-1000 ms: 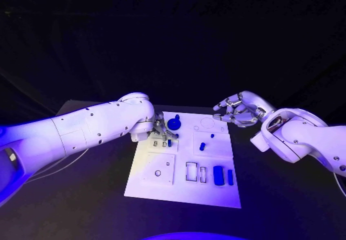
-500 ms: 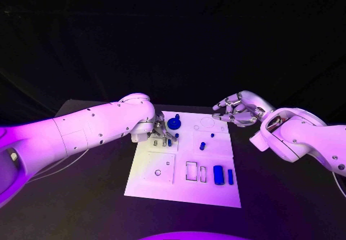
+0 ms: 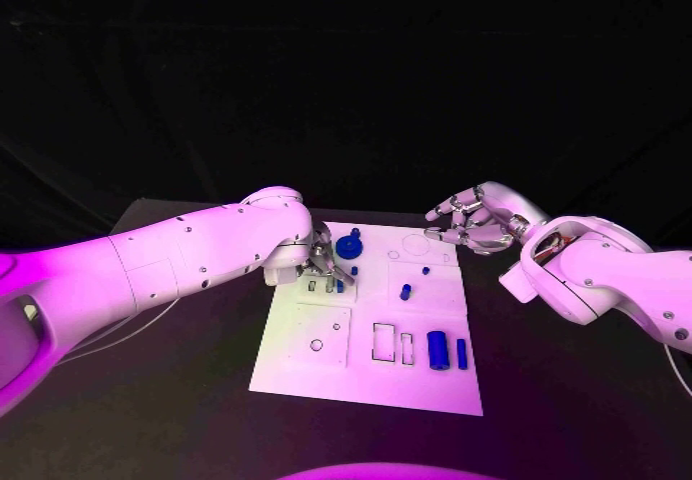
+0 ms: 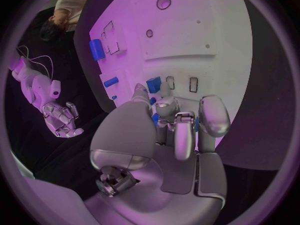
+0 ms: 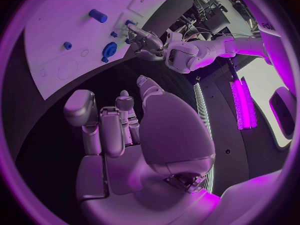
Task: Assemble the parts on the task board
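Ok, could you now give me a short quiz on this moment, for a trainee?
1. True or false: the right hand rests on the board.
2. Which hand has a blue part between its fingers? A: left hand. B: right hand. C: neither.
3. Fill in: the round knob stands beside the ___ hand.

Key: 1 false, it hangs clear of the board. 2 A. 3 left.

No legible text, label, brand, number or sign appears on the task board [image 3: 368,345], arms or desk [image 3: 173,400].
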Robot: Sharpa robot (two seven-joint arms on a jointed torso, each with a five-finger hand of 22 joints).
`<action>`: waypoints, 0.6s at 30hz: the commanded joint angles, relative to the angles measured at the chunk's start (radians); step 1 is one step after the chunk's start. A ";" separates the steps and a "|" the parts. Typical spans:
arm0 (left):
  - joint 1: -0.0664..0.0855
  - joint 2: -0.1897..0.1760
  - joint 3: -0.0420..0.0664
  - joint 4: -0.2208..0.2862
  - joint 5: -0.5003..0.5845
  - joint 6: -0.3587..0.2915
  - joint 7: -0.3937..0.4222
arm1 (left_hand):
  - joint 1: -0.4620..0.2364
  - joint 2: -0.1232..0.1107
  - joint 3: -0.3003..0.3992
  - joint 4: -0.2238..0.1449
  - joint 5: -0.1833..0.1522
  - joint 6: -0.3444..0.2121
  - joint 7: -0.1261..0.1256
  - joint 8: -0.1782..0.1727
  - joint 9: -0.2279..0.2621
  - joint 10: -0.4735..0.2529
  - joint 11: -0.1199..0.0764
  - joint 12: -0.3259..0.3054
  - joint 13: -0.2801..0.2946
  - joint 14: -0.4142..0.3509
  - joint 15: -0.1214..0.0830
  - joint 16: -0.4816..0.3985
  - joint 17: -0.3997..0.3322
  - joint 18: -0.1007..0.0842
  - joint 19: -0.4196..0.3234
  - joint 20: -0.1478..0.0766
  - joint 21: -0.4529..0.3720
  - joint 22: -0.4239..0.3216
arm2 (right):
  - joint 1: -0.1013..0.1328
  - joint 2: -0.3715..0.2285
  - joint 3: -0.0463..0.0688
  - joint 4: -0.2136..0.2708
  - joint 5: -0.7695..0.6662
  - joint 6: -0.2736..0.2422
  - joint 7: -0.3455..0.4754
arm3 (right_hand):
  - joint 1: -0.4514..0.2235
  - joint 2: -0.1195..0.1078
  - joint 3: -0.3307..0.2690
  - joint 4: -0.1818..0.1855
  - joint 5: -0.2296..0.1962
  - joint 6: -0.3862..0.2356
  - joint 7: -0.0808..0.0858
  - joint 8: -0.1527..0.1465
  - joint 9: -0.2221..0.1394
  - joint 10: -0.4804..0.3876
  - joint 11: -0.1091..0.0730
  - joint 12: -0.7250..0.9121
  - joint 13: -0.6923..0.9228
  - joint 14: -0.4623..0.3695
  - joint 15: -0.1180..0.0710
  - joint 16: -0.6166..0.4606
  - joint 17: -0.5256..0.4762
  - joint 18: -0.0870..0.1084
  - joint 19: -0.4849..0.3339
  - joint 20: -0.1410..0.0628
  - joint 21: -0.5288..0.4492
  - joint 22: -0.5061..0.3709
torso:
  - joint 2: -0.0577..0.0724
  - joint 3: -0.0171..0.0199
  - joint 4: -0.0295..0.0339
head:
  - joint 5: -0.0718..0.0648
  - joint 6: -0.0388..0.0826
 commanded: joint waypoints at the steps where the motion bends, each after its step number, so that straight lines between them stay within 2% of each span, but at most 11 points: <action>1: 0.000 0.002 0.000 0.003 0.012 0.009 0.002 | 0.012 0.005 0.007 0.000 -0.001 -0.007 0.001 0.005 0.003 -0.007 0.003 -0.003 -0.002 0.090 -0.005 0.002 0.224 -0.009 -0.003 0.001 0.006 0.002 | -0.001 0.002 0.000 -0.001 -0.006 0.005 -0.004 | -0.009 0.003 -0.003 0.005 0.007 -0.003 -0.002 0.007 0.001 -0.003 -0.001 -0.004 0.000 0.038 -0.006 -0.006 -0.001 0.002 0.001 0.000 -0.003 0.000 | 0.001 -0.0001 0.0001 | 0.000 0.000; 9: 0.000 0.002 0.000 0.005 0.023 0.006 0.006 | 0.028 0.030 0.020 -0.001 -0.001 -0.013 0.001 0.009 0.014 -0.010 0.003 -0.006 -0.003 0.090 -0.004 0.002 0.224 -0.009 -0.006 0.002 0.007 0.002 | -0.002 0.005 -0.001 -0.004 -0.006 0.011 -0.008 | -0.008 0.006 -0.001 0.005 0.012 -0.002 -0.003 0.008 0.002 -0.003 -0.002 -0.004 -0.001 0.037 -0.007 -0.008 -0.003 0.002 0.000 0.000 -0.006 -0.002 | 0.001 -0.0004 0.0001 | 0.001 -0.002; 12: 0.000 0.002 0.000 0.006 0.034 0.010 0.008 | 0.056 0.046 0.039 -0.012 -0.001 -0.018 0.000 0.012 0.022 -0.011 0.003 -0.008 -0.004 0.090 -0.005 0.002 0.224 -0.009 -0.008 0.002 0.009 0.004 | -0.003 0.005 -0.001 -0.005 -0.006 0.012 -0.009 | -0.007 0.006 -0.001 0.005 0.014 -0.002 -0.003 0.008 0.002 -0.003 -0.002 -0.004 -0.001 0.037 -0.007 -0.008 -0.003 0.002 0.000 0.000 -0.006 -0.002 | 0.001 -0.0005 -0.0003 | 0.001 -0.004; 14: 0.000 0.002 0.000 0.006 0.039 0.011 0.010 | 0.083 0.060 0.058 -0.024 -0.001 -0.022 -0.002 0.014 0.027 -0.013 0.001 -0.010 -0.004 0.090 -0.006 0.002 0.224 -0.009 -0.009 0.002 0.009 0.004 | -0.003 0.006 -0.001 -0.007 -0.006 0.013 -0.010 | -0.007 0.006 0.000 0.005 0.021 -0.002 -0.003 0.009 0.002 -0.003 -0.002 -0.004 -0.001 0.037 -0.007 -0.008 -0.003 0.002 0.000 0.000 -0.007 -0.002 | 0.000 -0.0008 -0.0003 | 0.000 -0.004; 16: 0.000 0.001 0.001 0.007 0.043 0.011 0.013 | 0.137 0.082 0.097 -0.052 0.000 -0.030 -0.006 0.013 0.032 -0.016 -0.003 -0.015 -0.007 0.090 -0.010 0.002 0.224 -0.008 -0.011 0.001 0.010 0.005 | -0.003 0.006 -0.001 -0.008 -0.006 0.014 -0.011 | -0.006 0.004 0.000 0.005 0.041 -0.003 -0.003 0.011 0.002 -0.003 -0.002 -0.004 -0.003 0.038 -0.007 -0.009 -0.002 0.002 0.001 -0.001 -0.009 -0.002 | 0.000 -0.0007 0.0001 | 0.001 -0.004; 18: 0.000 0.000 0.001 0.007 0.046 0.011 0.015 | 0.177 0.095 0.130 -0.074 0.000 -0.038 -0.009 0.011 0.035 -0.023 -0.006 -0.024 -0.014 0.089 -0.013 0.000 0.222 -0.007 -0.015 -0.001 0.008 0.001 | -0.003 0.006 -0.001 -0.009 -0.006 0.014 -0.012 | -0.006 0.004 0.001 0.006 0.050 -0.004 -0.003 0.012 0.003 -0.003 -0.003 -0.005 -0.004 0.038 -0.007 -0.009 -0.002 0.002 0.001 -0.001 -0.010 -0.002 | 0.000 -0.0006 0.0006 | 0.001 -0.003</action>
